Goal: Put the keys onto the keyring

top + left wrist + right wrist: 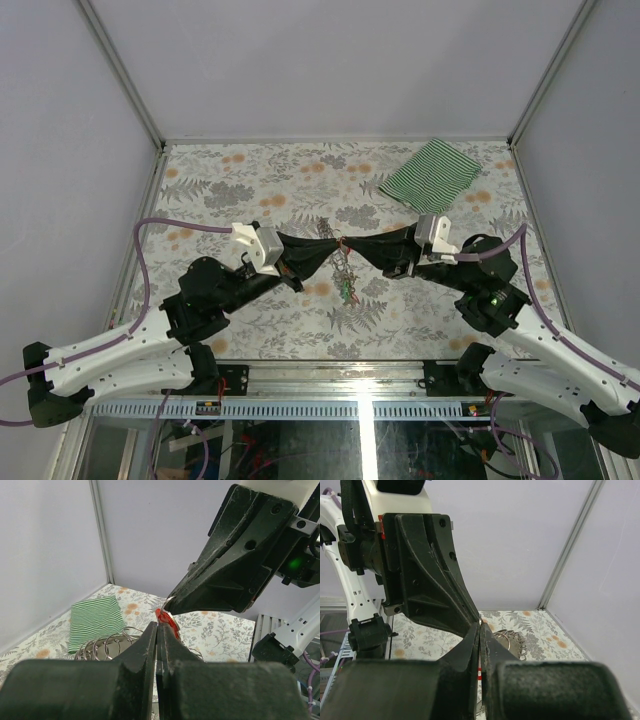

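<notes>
My two grippers meet tip to tip above the middle of the table. The left gripper is shut, and a key with a red tag sticks out just past its tips. Touching that tag, the right gripper is shut on a thin wire loop of the keyring. The keyring is a grey coil of metal loops trailing below the grippers. A green-tagged key shows at its lower end. Other keys are too small to make out.
A green-striped cloth lies flat at the back right of the floral table. White walls and metal posts close in the back and sides. The arm bases stand along the near edge.
</notes>
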